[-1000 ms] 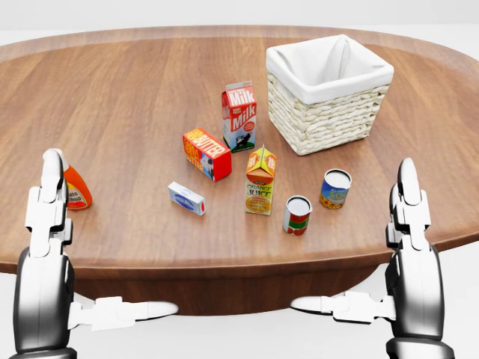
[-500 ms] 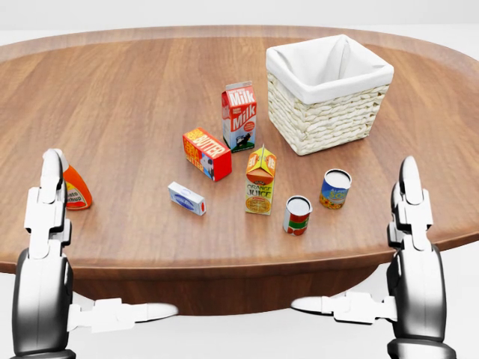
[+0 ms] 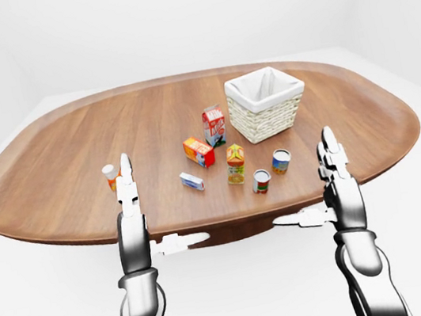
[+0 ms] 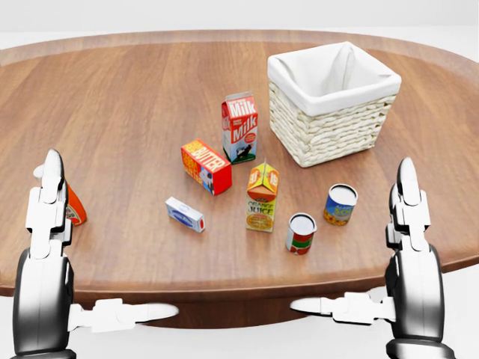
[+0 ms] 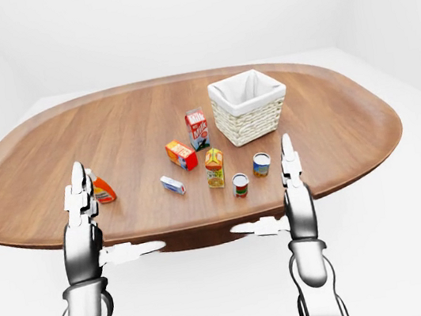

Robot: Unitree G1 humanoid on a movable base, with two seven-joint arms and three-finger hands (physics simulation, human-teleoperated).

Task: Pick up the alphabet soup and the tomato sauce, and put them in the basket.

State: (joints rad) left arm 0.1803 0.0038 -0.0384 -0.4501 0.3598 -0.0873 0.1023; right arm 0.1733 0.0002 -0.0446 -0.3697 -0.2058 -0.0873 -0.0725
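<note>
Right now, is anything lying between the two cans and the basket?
No. In the head view only bare wood of the table separates the red can and blue can from the basket.

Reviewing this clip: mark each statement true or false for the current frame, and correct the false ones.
1. The basket is empty. True.
2. Both cans stand upright on the table. True: the red-and-green can and the blue-and-yellow can are on their bases.
3. The right hand is closed around a can. False: its fingers are open and hold nothing.
4. The milk carton lies on its side. False: it stands upright.
5. The orange juice carton sits inside the basket. False: it stands on the table, left of the cans in the head view.
</note>
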